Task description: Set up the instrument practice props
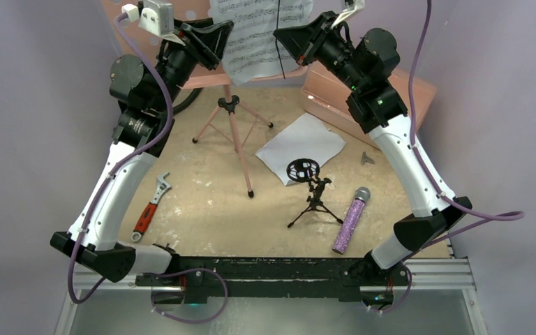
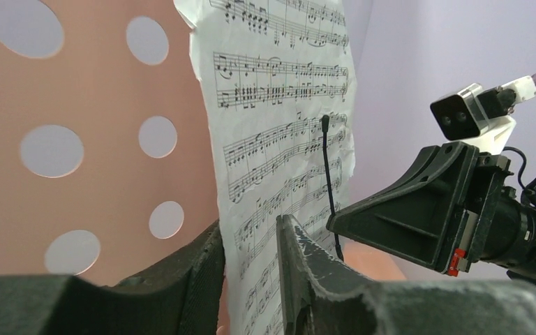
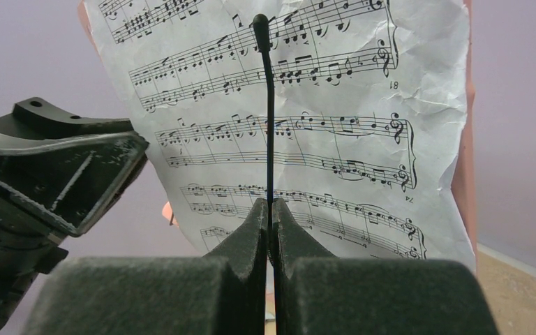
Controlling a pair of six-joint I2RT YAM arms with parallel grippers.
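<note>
Lilac walls behind: sheet-music page (image 2: 279,139) stands upright on the pink music stand (image 2: 98,105).
Left gripper (image 2: 251,230) straddles the page's edge, jaws parted; right gripper (image 3: 270,209) pinches the stand's vertical retainer wire (image 3: 271,125) across the page.

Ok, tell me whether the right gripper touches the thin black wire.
Touching: the right wrist view shows the right gripper closed on the thin black wire.

Soft, even light falls from overhead on the table (image 1: 202,209), where we find only faint shadows; the walls (image 1: 14,139) dim toward three and nine o'clock. In our wrist views the sheet music (image 3: 335,146) and thin black wire (image 3: 269,125) print crisp, while the fingers (image 2: 314,279) at six o'clock blur softly out of focus.
</note>
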